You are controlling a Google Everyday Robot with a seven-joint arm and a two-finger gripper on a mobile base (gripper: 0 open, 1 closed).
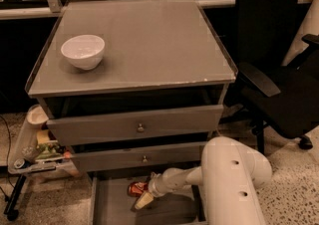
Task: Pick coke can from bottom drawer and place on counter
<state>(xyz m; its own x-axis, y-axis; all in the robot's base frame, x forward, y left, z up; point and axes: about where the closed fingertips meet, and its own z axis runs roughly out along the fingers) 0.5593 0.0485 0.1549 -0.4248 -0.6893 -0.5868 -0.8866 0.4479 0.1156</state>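
Grey desk (159, 40) holds a white bowl (82, 51) at nine o'clock. At six, the open bottom drawer (115, 210) holds the coke can (134, 188), gripper (143, 199) beside it; grip unclear.

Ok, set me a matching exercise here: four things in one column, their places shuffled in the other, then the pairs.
1 round white bowl
2 small red metal coke can
3 robot's two-finger gripper
4 black office chair

A right of the cabinet
B flat grey counter, left side
C open grey bottom drawer, near its back
D in that drawer, beside the can

Pairs: 1-B, 2-C, 3-D, 4-A
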